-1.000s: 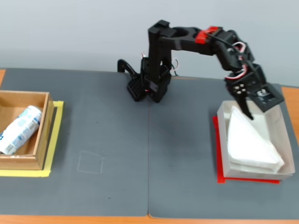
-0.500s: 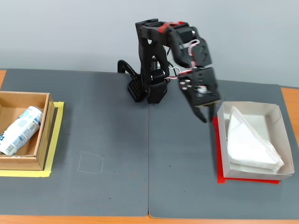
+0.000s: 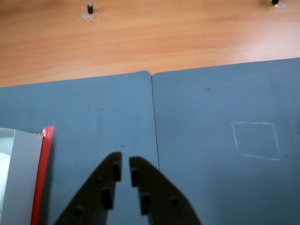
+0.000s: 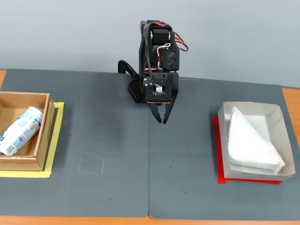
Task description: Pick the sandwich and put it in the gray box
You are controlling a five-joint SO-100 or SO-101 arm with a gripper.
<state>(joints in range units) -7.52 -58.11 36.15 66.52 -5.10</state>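
Note:
The sandwich point(image 4: 251, 140), a white wedge-shaped pack, lies inside the gray box point(image 4: 276, 111) at the right of the fixed view. The box rests on a red sheet point(image 4: 218, 159). In the wrist view only a corner of the gray box point(image 3: 22, 173) shows at the lower left, with the red sheet point(image 3: 44, 159) beside it. My gripper point(image 4: 162, 121) hangs above the mat's middle, well left of the box in the fixed view. In the wrist view the gripper point(image 3: 125, 165) has its fingertips nearly together, with nothing between them.
A brown cardboard box point(image 4: 44, 136) on yellow paper stands at the left of the fixed view, holding a white-and-blue can point(image 4: 19, 129). A chalk square point(image 4: 91, 163) is drawn on the dark mat; it also shows in the wrist view point(image 3: 256, 140). The mat seam point(image 4: 149, 164) runs down the middle.

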